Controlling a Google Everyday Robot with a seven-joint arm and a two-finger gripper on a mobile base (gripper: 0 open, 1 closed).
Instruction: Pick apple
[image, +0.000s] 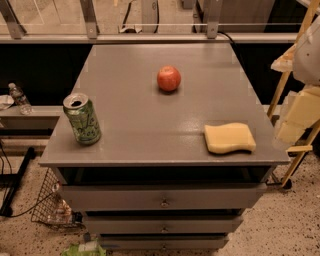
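The apple is small, round and red-orange with a paler patch near its top. It sits alone on the grey cabinet top, a little behind its middle. My gripper shows as a pale white and yellowish shape at the right edge of the view. It is raised beside the cabinet's right side, well to the right of the apple and apart from it. Nothing is visibly held in it.
A green can stands upright near the front left corner. A yellow sponge lies near the front right edge. Drawers are below. A water bottle and a wire basket are at the left, and wooden legs at the right.
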